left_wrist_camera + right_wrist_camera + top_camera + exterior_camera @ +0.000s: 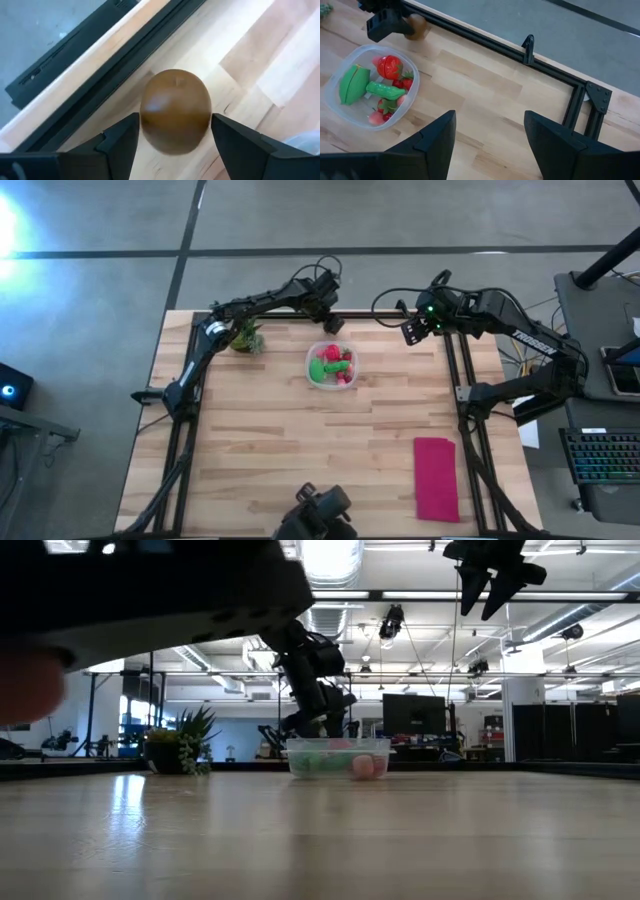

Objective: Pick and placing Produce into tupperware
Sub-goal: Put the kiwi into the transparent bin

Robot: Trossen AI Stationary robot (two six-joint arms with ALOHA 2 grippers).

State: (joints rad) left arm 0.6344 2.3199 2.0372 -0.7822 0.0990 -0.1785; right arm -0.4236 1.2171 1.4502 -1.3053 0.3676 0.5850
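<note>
While my left gripper (pixel 175 137) pinches the brown produce (pixel 175 110) beside the tupperware (pixel 332 365), my right gripper (pixel 487 135) hangs spread, empty.

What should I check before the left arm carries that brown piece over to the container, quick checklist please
1. Brown piece sits between the left gripper fingers: ok.
2. Fingers firmly closed on it: cannot tell.
3. Piece lifted off the table: cannot tell.
4. Tupperware upright, no lid: ok.
5. Room left beside the green and red produce: ok.
6. Right gripper raised, open, away from the container: ok.
</note>
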